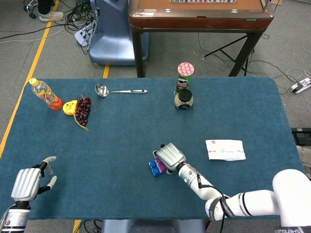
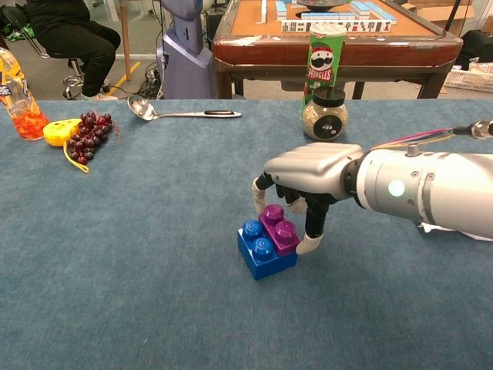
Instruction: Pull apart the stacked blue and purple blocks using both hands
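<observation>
Two stacked blocks (image 2: 267,240) under robot hand (image 2: 306,179)

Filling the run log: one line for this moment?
right hand: fingers around purple block | blue block: still stacked | left hand: open, idle

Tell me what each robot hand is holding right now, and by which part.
The right robot hand has fingers closing around the purple block at its sides, atop the blue block; a firm grip cannot be told. The left robot hand holds nothing.
</observation>
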### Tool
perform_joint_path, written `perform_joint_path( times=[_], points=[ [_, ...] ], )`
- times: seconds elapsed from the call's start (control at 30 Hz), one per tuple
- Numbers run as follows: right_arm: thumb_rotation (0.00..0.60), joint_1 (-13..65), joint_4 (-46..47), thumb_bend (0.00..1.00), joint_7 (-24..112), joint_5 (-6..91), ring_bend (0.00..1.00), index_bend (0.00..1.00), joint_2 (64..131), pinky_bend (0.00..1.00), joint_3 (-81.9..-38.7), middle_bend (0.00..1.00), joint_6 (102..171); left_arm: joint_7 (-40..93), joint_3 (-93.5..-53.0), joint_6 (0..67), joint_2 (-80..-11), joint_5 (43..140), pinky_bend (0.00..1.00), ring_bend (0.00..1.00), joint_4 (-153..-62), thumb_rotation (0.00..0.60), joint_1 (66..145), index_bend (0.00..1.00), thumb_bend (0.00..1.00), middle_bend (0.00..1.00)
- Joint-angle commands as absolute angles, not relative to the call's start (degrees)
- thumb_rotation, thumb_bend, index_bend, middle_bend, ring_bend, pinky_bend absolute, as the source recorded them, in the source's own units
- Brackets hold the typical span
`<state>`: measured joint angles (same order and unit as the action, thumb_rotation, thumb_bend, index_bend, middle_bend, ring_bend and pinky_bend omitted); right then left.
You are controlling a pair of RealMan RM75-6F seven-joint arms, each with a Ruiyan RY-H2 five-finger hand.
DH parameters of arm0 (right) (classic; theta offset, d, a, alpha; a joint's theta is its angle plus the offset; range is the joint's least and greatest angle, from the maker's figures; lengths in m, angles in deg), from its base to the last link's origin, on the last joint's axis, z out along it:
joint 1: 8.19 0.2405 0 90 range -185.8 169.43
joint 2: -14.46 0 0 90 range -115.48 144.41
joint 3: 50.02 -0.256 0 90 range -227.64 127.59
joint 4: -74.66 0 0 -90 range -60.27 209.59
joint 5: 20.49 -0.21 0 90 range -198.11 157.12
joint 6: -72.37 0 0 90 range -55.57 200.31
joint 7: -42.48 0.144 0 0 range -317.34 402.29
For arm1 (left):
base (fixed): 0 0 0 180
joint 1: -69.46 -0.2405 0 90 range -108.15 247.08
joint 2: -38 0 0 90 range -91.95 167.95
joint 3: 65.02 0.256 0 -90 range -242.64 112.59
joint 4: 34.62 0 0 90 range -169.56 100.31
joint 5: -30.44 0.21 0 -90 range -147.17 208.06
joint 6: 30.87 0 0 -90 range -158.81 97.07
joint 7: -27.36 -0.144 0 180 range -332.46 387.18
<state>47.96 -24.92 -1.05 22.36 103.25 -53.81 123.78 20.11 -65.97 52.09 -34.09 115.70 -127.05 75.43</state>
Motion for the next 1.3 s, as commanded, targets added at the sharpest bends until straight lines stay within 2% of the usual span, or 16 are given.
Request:
perform_joint_path(
  times=[0.03, 0.23, 0.8, 1.2, 1.3],
  points=[
    [0.600, 48.2, -25.1, 0.03, -1.0, 22.1, 0.99, 0.40, 103.1, 1.00, -53.6, 1.00, 124.1, 20.1, -66.0, 52.1, -34.1, 115.7, 0.81, 0.58, -127.1, 0.600, 75.4, 0.30, 0.33, 0.52],
    [0.600, 48.5, -25.0, 0.06, -0.5, 21.9, 0.99, 0.42, 103.2, 1.00, -53.1, 1.00, 124.6, 19.9, -65.9, 52.0, -34.3, 115.8, 0.81, 0.58, -127.2, 0.600, 75.5, 0.30, 0.33, 0.52],
    [0.600, 47.3, -23.3, 0.29, 4.6, 26.3, 1.00, 0.57, 103.5, 1.00, -52.5, 1.00, 125.2, 19.9, -65.8, 52.0, -34.5, 116.0, 0.81, 0.58, -127.2, 0.600, 75.5, 0.30, 0.33, 0.52],
    [0.600, 43.5, -24.4, 0.32, 17.0, 33.4, 1.00, 0.59, 98.7, 1.00, -54.9, 1.00, 124.6, 20.9, -67.3, 51.0, -34.2, 115.8, 0.81, 0.58, -130.1, 0.600, 77.1, 0.30, 0.33, 0.52],
    [0.600, 42.4, -24.8, 0.33, 21.1, 35.5, 1.00, 0.59, 97.2, 1.00, -56.0, 1.00, 124.5, 21.1, -68.1, 50.5, -34.2, 115.7, 0.81, 0.58, -131.6, 0.600, 77.9, 0.30, 0.30, 0.52]
  ],
)
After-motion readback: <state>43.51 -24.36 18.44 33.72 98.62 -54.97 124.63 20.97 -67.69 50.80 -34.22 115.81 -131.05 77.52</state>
